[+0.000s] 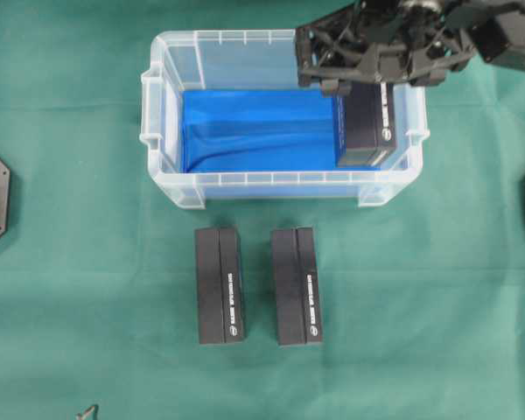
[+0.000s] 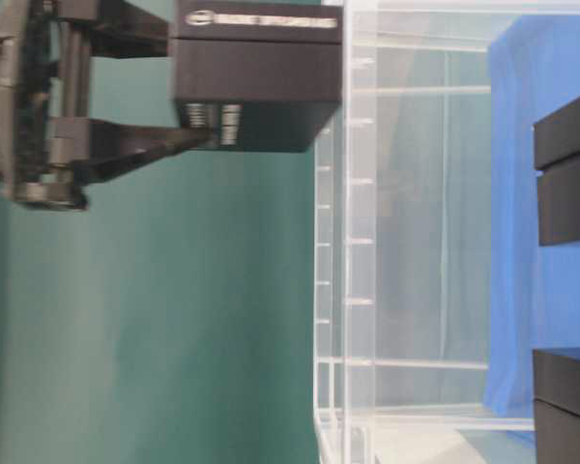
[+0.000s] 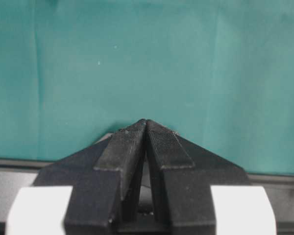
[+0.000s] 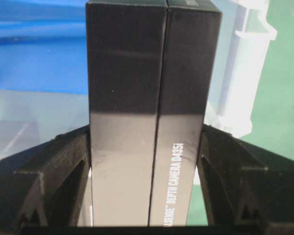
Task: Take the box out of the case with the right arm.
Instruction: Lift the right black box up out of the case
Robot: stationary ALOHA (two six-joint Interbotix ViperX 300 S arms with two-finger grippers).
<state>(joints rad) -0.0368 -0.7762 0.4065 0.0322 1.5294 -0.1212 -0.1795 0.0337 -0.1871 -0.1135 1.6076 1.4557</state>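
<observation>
Two black boxes (image 1: 220,285) (image 1: 297,286) sit up front on the green tabletop (image 1: 437,297), side by side, just ahead of the case (image 1: 157,131). Right fingers (image 4: 49,176) are clamped on a third box (image 1: 367,122), lifted over the case's right end. Left fingers (image 3: 127,147) pinched together, holding nothing.
</observation>
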